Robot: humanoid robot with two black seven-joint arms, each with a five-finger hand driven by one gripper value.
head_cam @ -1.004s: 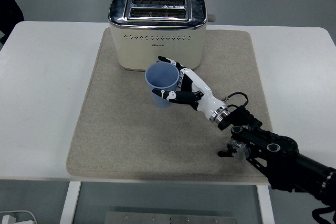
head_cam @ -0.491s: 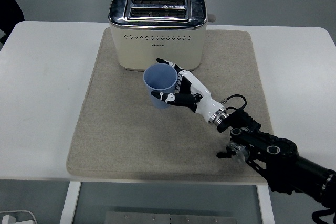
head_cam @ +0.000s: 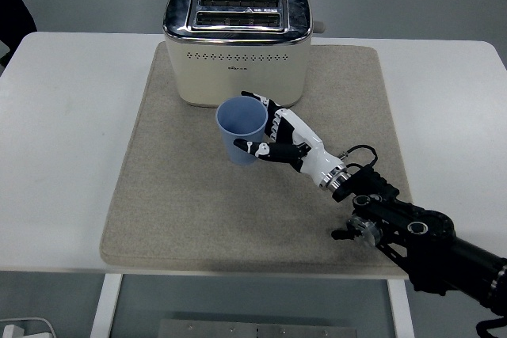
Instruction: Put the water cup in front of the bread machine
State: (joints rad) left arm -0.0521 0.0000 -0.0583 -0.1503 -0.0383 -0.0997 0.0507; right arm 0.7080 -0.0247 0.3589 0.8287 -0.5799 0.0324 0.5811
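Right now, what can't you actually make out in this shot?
Head view only:
- Whether the blue cup rests on the mat: its base is in view, but a small gap under it would be hard to see from above.
- Toaster slot contents: too dark.
- Toaster's back: faces away.
- Left arm: outside the frame.

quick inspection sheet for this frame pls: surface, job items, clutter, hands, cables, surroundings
Surface: white table with a beige mat across its middle.
Job's things: blue water cup, upright and empty, on the mat just in front of the cream bread machine; the machine stands at the mat's far edge, both slots empty.
Clutter: nothing seen.
Hands: right hand wrapped around the cup from the right; left hand not in view.
Cables: thin black loop at the right wrist; another cable at the bottom left corner.
Surroundings: grey floor beyond the table; dark shape at the top left edge, cannot tell what.
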